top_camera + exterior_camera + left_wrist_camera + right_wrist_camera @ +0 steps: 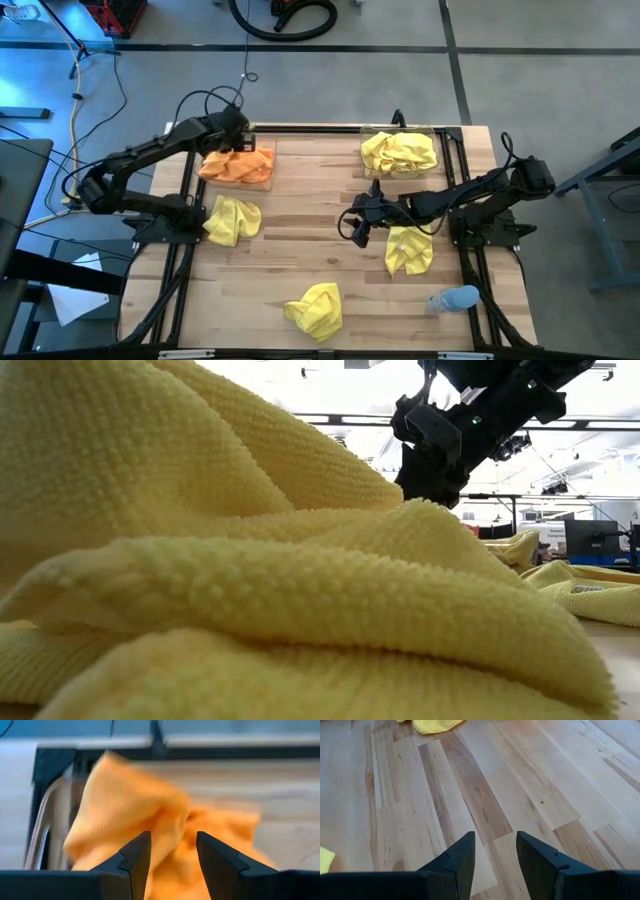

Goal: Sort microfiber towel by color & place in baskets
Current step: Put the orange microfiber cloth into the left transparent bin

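Left gripper, jaws apart and empty, above orange towels in left basket; right gripper, jaws apart and empty, over table; yellow towels fill right basket.

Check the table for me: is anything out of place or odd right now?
One oddity: a small pale blue object lies at the table's near right edge, no towel. Three yellow towels lie crumpled, unsorted. The orange towel fills the left basket, another yellow towel the right basket.
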Robot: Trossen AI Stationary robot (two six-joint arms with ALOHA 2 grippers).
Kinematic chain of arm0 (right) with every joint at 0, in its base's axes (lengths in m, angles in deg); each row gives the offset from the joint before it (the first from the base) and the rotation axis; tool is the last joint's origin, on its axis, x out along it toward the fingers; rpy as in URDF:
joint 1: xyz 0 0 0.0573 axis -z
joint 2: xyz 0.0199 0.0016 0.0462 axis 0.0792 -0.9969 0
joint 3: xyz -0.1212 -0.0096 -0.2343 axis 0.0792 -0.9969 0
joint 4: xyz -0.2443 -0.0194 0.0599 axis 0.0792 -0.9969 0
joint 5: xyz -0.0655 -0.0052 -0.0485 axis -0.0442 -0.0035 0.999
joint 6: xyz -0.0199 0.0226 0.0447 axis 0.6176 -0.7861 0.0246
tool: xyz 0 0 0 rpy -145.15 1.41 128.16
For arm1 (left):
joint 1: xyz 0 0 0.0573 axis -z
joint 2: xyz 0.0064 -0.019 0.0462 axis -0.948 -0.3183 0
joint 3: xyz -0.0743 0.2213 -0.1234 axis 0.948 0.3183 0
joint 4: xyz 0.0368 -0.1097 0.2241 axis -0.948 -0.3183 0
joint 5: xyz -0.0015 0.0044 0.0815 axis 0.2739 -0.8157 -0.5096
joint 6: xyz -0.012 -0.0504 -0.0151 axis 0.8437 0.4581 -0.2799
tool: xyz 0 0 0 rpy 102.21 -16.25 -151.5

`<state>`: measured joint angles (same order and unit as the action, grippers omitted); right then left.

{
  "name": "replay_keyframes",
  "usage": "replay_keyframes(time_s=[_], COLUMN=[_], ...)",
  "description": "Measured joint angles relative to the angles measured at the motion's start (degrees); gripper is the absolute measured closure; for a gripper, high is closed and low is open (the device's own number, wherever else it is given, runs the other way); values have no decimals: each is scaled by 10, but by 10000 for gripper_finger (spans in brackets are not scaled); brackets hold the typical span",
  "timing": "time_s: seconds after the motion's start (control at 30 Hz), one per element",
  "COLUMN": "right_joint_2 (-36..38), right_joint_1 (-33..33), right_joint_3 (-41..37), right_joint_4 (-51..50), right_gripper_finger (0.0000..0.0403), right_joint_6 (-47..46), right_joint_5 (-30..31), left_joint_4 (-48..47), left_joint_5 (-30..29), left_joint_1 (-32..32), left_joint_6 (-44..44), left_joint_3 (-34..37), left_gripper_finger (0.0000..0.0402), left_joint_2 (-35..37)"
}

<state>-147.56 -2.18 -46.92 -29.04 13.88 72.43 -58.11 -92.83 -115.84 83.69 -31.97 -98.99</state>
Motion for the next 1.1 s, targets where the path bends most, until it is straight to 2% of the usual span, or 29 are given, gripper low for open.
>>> replay_keyframes(time_s=[0.13, 0.33, 0.4, 0.63, 0.8, 1.1], right_joint_2=[0, 0, 0, 0, 0, 0], right_joint_1=[0, 0, 0, 0, 0, 0], right_joint_3=[0, 0, 0, 0, 0, 0], right_joint_4=[0, 0, 0, 0, 0, -1], right_gripper_finger=[265, 265, 265, 265, 265, 265], right_joint_6=[0, 0, -1, -4, -4, -4], right_joint_5=[0, 0, 0, 0, 0, 0], left_joint_4=[-14, 141, 178, 230, 260, 264], left_joint_5=[-16, 53, 60, 55, 32, 49], left_joint_1=[13, -9, -21, -56, -63, -66], left_joint_6=[23, 3, 4, -15, 5, -10], left_joint_3=[30, 115, 128, 128, 124, 122], left_gripper_finger=[255, 255, 255, 255, 255, 255], left_joint_2=[-12, -57, -79, -146, -151, -150])
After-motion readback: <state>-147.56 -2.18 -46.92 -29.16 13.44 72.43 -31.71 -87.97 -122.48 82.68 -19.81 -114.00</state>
